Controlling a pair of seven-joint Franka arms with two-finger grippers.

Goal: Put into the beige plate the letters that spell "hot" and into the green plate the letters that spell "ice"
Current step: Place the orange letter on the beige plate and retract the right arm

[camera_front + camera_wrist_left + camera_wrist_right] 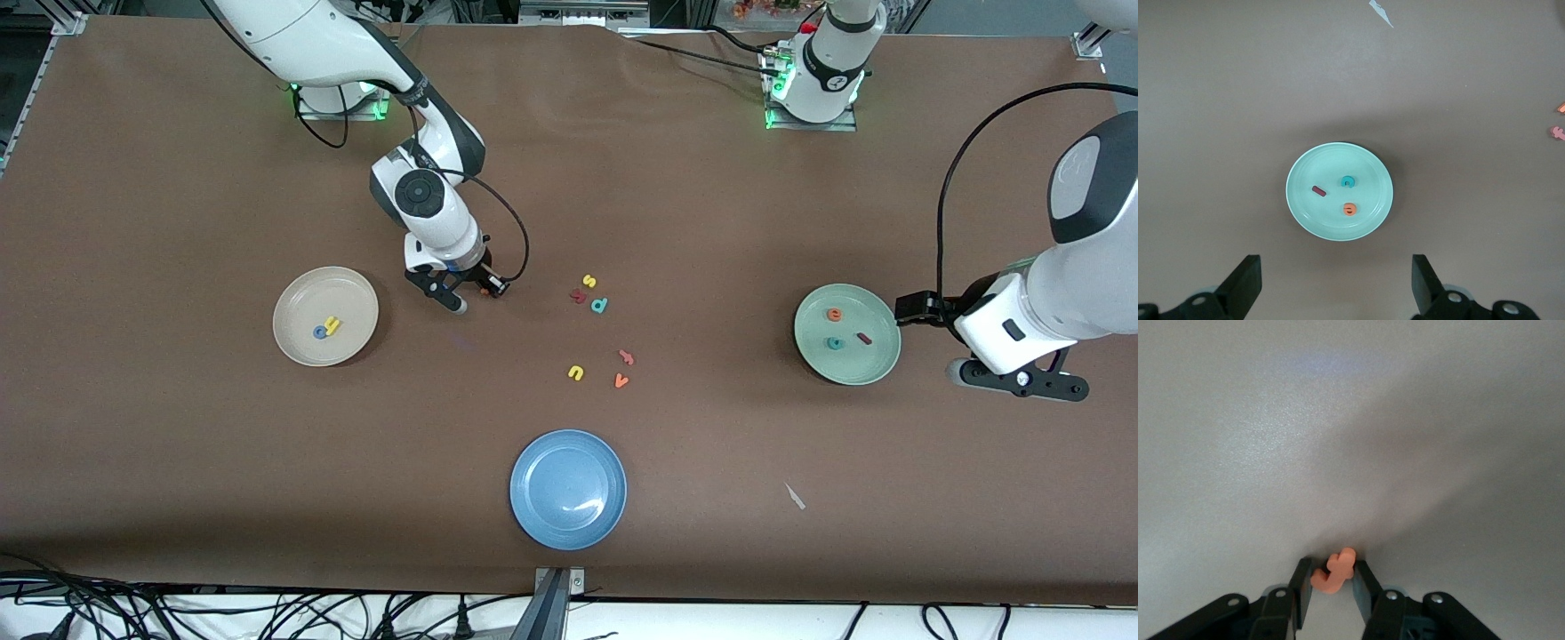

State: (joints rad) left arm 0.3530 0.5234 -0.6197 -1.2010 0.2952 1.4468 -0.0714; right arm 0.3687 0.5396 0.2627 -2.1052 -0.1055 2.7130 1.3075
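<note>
right gripper: pinching orange t btwn its tips, just above table, near beige plate.
t handling: prob light, soft foam; grip across stem, gently.
left gripper: spread, waiting above green plate.

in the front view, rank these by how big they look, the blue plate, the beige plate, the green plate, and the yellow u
1. blue plate, though it lies nearest that camera, which may enlarge it.
2. beige plate and green plate: they look alike, so no ranking between them.
3. yellow u, by far the smallest.
</note>
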